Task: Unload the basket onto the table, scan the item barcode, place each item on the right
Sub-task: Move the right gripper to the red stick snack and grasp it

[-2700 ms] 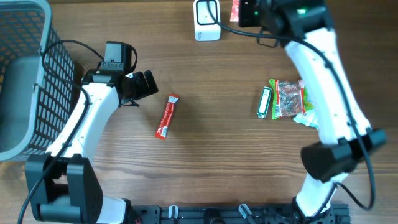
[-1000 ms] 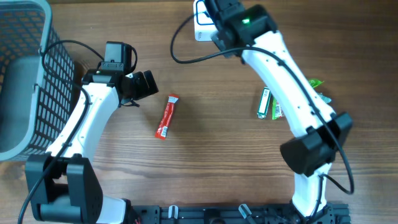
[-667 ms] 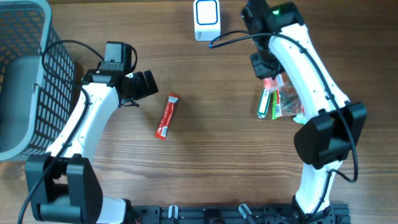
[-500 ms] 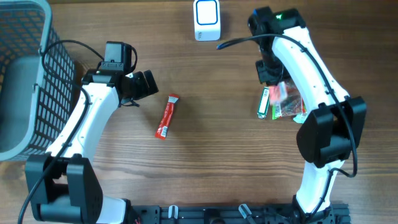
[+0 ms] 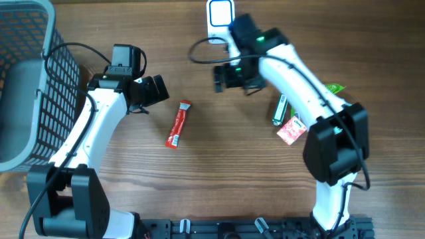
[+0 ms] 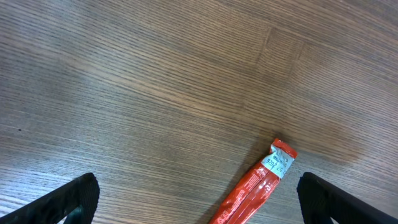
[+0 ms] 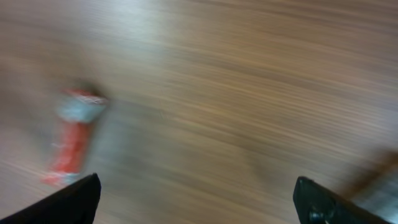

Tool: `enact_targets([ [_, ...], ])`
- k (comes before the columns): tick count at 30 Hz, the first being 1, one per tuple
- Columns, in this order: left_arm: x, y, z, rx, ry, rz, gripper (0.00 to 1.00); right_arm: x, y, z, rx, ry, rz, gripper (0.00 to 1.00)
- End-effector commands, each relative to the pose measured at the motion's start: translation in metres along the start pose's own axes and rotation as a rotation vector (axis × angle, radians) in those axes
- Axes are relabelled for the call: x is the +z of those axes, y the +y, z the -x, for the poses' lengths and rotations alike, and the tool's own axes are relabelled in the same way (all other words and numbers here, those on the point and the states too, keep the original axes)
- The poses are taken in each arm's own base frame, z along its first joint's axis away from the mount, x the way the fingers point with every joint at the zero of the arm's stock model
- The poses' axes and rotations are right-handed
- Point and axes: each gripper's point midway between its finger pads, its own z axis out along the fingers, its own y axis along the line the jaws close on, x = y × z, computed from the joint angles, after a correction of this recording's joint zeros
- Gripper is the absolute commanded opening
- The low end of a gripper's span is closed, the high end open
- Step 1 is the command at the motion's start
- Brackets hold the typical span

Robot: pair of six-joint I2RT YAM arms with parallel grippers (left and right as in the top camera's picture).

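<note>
A red stick packet (image 5: 177, 124) lies flat on the wooden table in the middle. The left wrist view shows its white-labelled end (image 6: 258, 185) just inside the right finger. My left gripper (image 5: 154, 89) hangs open to the left of it, nothing between its fingers (image 6: 199, 198). The white scanner (image 5: 220, 18) stands at the back edge. My right gripper (image 5: 226, 76) hovers open and empty just in front of the scanner, its wrist view blurred (image 7: 196, 198), with the red stick (image 7: 71, 140) at its left.
A grey mesh basket (image 5: 23, 86) stands at the far left. At the right lie a green stick packet (image 5: 280, 109), a small red packet (image 5: 290, 130) and a green scrap (image 5: 334, 88), partly under the right arm.
My right gripper has opened and swung left from the pile at the right to the table's middle. The small red packet now lies loose by the green stick. The left arm is still.
</note>
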Motion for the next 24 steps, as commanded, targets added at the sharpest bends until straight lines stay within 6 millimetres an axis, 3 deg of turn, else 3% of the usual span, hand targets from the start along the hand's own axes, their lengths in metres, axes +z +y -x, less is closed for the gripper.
enact_targets([
  [1, 0.001, 0.001, 0.001, 0.003, 0.001, 0.007, 1.00, 0.009, 0.055, -0.014, 0.132, 0.063, 0.167, 0.94],
  [3, 0.001, 0.001, 0.001, 0.003, 0.001, 0.007, 1.00, 0.010, 0.069, -0.015, 0.119, 0.052, 0.180, 0.66],
  [7, 0.001, 0.001, 0.001, 0.003, 0.001, 0.007, 1.00, 0.023, 0.094, -0.022, 0.222, 0.051, 0.197, 0.64],
  [10, 0.001, 0.001, 0.001, 0.003, 0.000, 0.007, 1.00, 0.038, 0.116, -0.032, 0.251, 0.045, 0.226, 0.51],
  [14, 0.001, 0.001, 0.001, 0.003, 0.001, 0.007, 1.00, 0.058, 0.123, -0.044, 0.359, 0.017, 0.171, 0.38],
  [21, 0.001, 0.001, 0.001, 0.003, 0.001, 0.007, 1.00, 0.083, 0.143, -0.056, 0.458, -0.009, 0.221, 0.39],
  [24, 0.001, 0.001, 0.001, 0.003, 0.001, 0.007, 1.00, 0.095, 0.150, -0.059, 0.461, -0.035, 0.263, 0.33],
])
